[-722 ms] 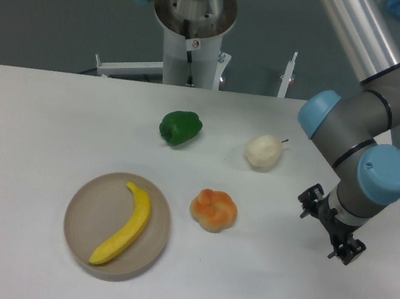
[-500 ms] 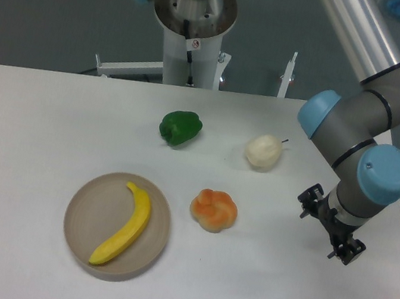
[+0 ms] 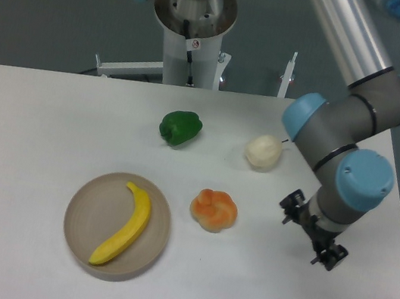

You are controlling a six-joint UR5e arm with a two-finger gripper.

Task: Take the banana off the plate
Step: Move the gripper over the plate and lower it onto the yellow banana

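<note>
Your tool (image 3: 311, 233) hangs over the right side of the tabletop (image 3: 28, 121), pointing down and away from the camera. You see the two dark fingers under the wrist, spread wide apart; nothing is visibly held.

Nearest to it, just to its left, sits the orange bun (image 3: 214, 209). Behind the tool and slightly left is the pale round fruit (image 3: 263, 152), and farther left again the green pepper (image 3: 181, 127).

The banana (image 3: 125, 225) is well apart from the tool, far to its left beyond the bun. It lies diagonally across the plate (image 3: 87, 211), stem end up toward the back, lower tip near the front rim.

Watch these risks:
- A low, straight sweep left would likely clip the bun, since it lies almost on the line to the plate.
- The elbow joints bulk out close above the pale fruit; swinging the arm could nudge it.
- The banana is smooth and curved. Closing along its length rather than across it would probably make it roll or slip.
- Pressing down at one end could tip or drag the shallow plate.
</note>
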